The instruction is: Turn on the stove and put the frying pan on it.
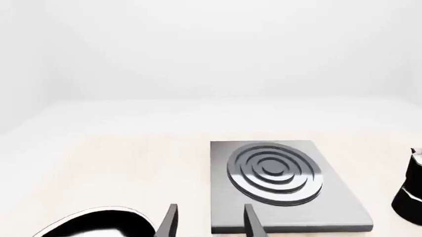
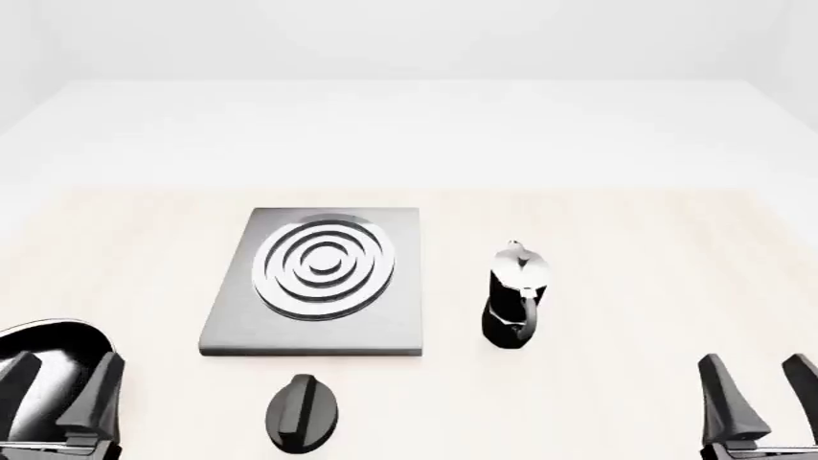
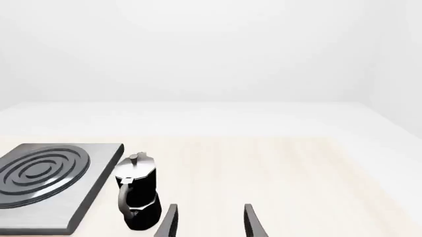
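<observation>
Well, the flat grey metal stove [image 2: 390, 316] sits mid-table, its black oval knob [image 2: 303, 413] just in front. The round shiny black frying pan [image 2: 45, 347] waits under the left gripper [image 2: 57, 381]. Both grippers, the right gripper [image 2: 754, 383] too, gape empty. Reaching across could topple the little black-and-silver coffee pot [image 2: 515, 297].

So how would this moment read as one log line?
left gripper: open, over frying pan | right gripper: open, idle | stove: bare | knob: untouched

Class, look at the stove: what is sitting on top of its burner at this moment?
Nothing rests on the stove; its burner rings are fully exposed. The frying pan lies on the table to its left, partly hidden by the left end effector.
</observation>
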